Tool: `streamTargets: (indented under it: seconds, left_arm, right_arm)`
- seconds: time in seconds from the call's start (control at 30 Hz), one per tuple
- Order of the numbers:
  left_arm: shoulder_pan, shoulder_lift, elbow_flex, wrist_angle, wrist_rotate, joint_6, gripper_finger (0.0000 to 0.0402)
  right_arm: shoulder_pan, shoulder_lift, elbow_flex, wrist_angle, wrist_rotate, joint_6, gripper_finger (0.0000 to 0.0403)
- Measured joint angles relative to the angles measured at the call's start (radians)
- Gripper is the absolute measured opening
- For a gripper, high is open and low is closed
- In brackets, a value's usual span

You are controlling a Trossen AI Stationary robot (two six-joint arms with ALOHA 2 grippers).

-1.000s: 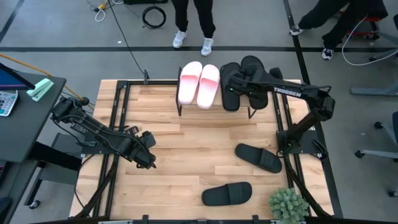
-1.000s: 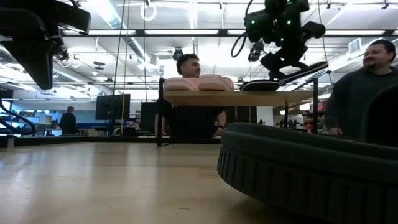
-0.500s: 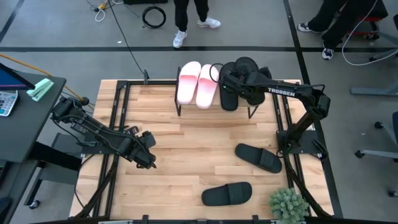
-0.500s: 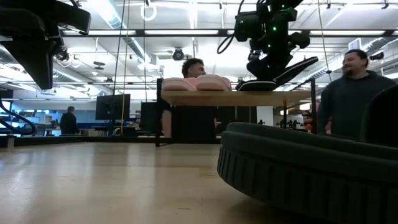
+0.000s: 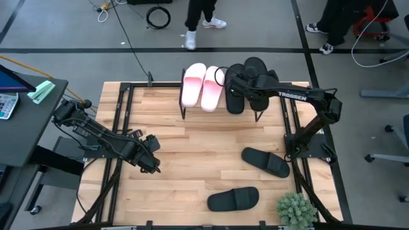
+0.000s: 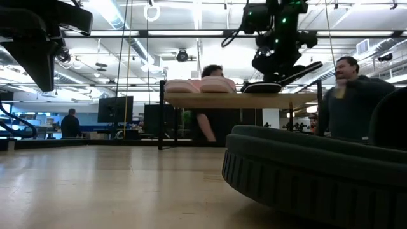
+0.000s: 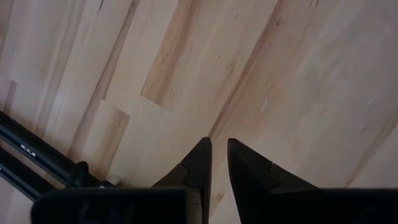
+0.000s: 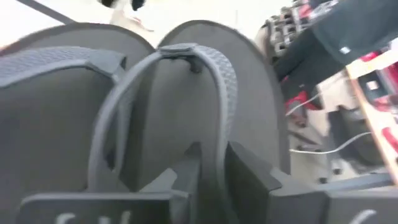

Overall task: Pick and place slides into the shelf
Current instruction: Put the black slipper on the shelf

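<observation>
Change since a second ago: right arm has swung slightly along the shelf top and its fingers have begun to part; the person standing beyond the tabletop has shifted their feet; left arm unchanged
Right end effector [image 5: 238,85]: over the right half of the small single-tier rack of one light wooden board with a thin black metal frame [image 5: 220,110]; in the right wrist view its two dark fingers [image 8: 186,168] sit either side of a grey strap of a black thong flip-flop [image 8: 211,99], a little spread, with the strap between them; whether they still press on it I cannot tell
Black thong flip-flops [image 5: 255,71]: both on the shelf's board, right of centre, overlapping; in the low view one lies flat and the other is tilted up [image 6: 299,71] under the right arm
Pink-and-white slides [image 5: 203,86]: pair side by side on the left half of the shelf top, touching each other
Black wide-strap slides: one [image 5: 266,161] on the light wooden tabletop [image 5: 192,160] near the right arm's base, the other [image 5: 233,199] nearer the front edge, well apart from the shelf
Left end effector [image 5: 153,165]: low over bare tabletop on the left side, fingers [image 7: 198,165] nearly pressed together with a thin gap, pinching nothing
Surroundings: small green plant [image 5: 296,209] at the front right corner; a person in a dark top [image 6: 353,105] beyond the tabletop in the low view
</observation>
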Motion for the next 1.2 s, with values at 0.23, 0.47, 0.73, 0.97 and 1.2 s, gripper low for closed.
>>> streamTargets:
  seconds: [0.23,0.47,0.73,0.97,1.2]
  left_arm:
    - [0.000,0.000,0.000,0.012,0.000,0.000,0.0063]
    - [0.000,0.000,0.000,0.015,0.000,0.000,0.0057]
    - [0.000,0.000,0.000,0.015,0.000,0.001,0.0056]
    - [0.000,0.000,0.000,0.015,0.000,0.002,0.0061]
    - [0.000,0.000,0.000,0.015,0.000,-0.003,0.0053]
  right_arm:
    - [0.021,-0.100,0.000,0.001,-0.037,0.000,0.0134]
    - [0.024,-0.161,0.000,0.001,-0.049,-0.030,0.0139]
    - [0.024,-0.168,0.000,0.001,-0.049,-0.065,0.0127]
    - [0.033,-0.169,0.000,-0.010,-0.048,-0.146,0.0117]
    - [0.037,-0.169,0.000,-0.133,-0.048,-0.132,0.0084]
